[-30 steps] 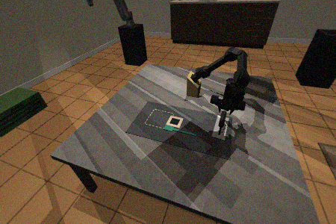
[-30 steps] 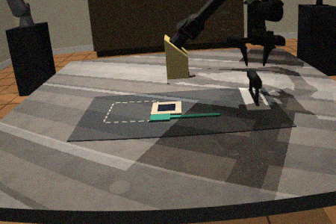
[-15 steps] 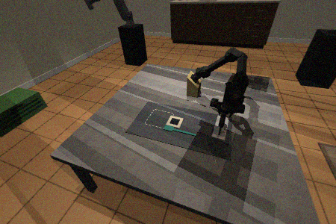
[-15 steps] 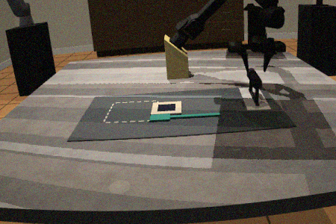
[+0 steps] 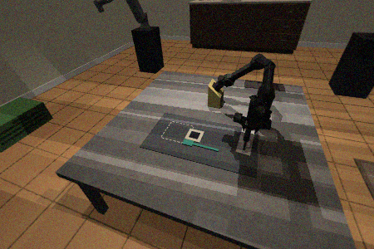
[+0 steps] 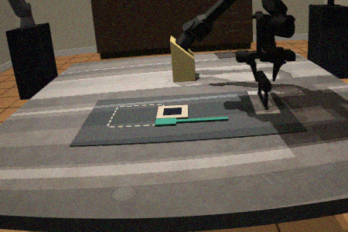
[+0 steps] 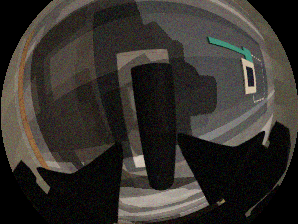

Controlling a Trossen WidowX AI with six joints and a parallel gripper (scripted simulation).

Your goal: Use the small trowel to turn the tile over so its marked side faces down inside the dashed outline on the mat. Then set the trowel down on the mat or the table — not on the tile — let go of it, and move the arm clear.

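Observation:
The tile (image 5: 194, 135) (image 6: 172, 111) (image 7: 249, 78) is cream with a dark square mark facing up. It lies on the dark mat (image 5: 154, 143) (image 6: 93, 137), at the right end of the dashed outline (image 5: 179, 123) (image 6: 133, 105). A flat teal long-handled tool (image 5: 204, 146) (image 6: 201, 119) (image 7: 226, 46) lies along the tile's near edge. A small trowel with a pale plate and a raised, level black handle (image 5: 246, 138) (image 6: 264, 86) (image 7: 154, 116) stands at the mat's right end. My gripper (image 5: 248, 128) (image 6: 264, 69) (image 7: 149, 143) is open just above that handle, one finger on each side, not touching it.
A yellow wedge block (image 5: 215, 95) (image 6: 182, 65) stands on the table behind the mat, under my arm's base. A second arm on a black pedestal (image 5: 147, 47) stands on the floor beyond the table. A dark counter (image 5: 249, 22) lines the back wall.

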